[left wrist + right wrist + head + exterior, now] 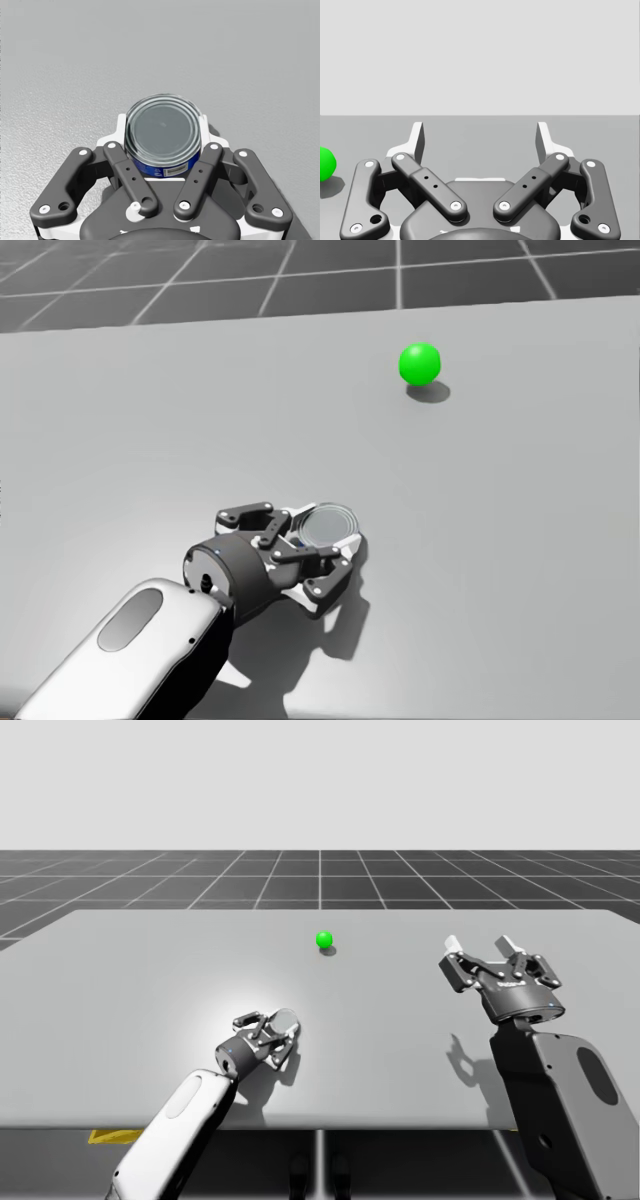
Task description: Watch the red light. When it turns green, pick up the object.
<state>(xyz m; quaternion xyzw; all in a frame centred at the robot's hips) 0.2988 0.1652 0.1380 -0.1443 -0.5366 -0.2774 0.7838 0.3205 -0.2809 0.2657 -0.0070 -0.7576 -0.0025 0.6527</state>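
Observation:
The light [324,939] is a small green ball on the grey table [130,980], towards its far side; it is also in the head view [419,362] and at the left edge of my right wrist view. The object is a short round can [164,132] with a silver lid and a blue label. My left gripper [162,125] is shut on it, one finger on each side, low over the near left of the table [280,1028] [325,535]. I cannot tell whether the can touches the table. My right gripper [481,948] [480,135] is open, held up at the right with nothing between its fingers.
The table's near edge [320,1128] runs just behind my left forearm. A dark gridded floor [320,875] lies beyond the table's far edge.

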